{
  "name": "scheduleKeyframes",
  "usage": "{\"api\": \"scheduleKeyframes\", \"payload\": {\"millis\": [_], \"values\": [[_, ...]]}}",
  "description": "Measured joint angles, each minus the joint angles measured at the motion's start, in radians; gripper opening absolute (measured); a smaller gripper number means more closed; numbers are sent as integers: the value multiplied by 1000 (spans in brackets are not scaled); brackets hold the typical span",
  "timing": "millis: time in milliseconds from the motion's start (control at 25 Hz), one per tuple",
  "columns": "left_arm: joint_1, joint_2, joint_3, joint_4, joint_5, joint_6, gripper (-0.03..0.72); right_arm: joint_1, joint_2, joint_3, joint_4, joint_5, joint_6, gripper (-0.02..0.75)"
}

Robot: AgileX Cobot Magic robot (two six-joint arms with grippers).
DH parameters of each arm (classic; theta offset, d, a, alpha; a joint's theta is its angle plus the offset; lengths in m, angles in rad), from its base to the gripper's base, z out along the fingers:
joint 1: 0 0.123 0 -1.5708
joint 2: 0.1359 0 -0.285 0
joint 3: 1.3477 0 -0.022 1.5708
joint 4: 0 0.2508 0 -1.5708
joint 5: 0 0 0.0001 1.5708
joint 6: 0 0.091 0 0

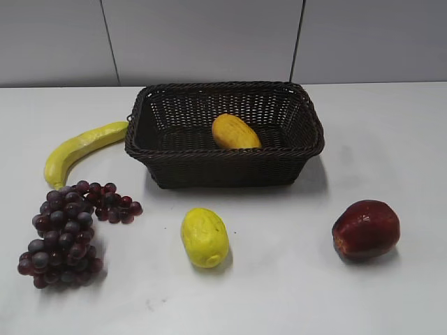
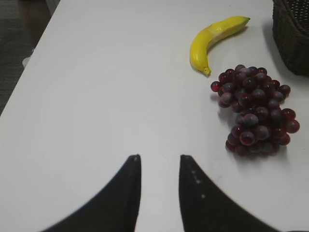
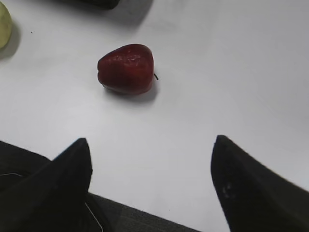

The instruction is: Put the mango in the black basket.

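The orange-yellow mango lies inside the black basket at the back middle of the white table. A corner of the basket shows in the left wrist view. Neither gripper shows in the exterior view. My left gripper is open and empty over bare table, left of the grapes. My right gripper is wide open and empty near the table's front edge, with the red apple ahead of it.
A banana lies left of the basket. A bunch of dark grapes sits front left. A pale yellow lemon-like fruit lies front middle. A red apple lies front right.
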Motion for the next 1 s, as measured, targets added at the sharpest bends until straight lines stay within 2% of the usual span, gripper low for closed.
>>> {"api": "scheduleKeyframes", "payload": {"millis": [240,400,600,1000], "values": [[0,0,0,0,0,0,201,0,-49,113,7,11,2,591],[0,0,0,0,0,0,201,0,-49,114,21,14,3,591],[0,0,0,0,0,0,201,0,-49,119,98,14,-41,591],[0,0,0,0,0,0,201,0,-49,119,109,14,-49,591]]}}
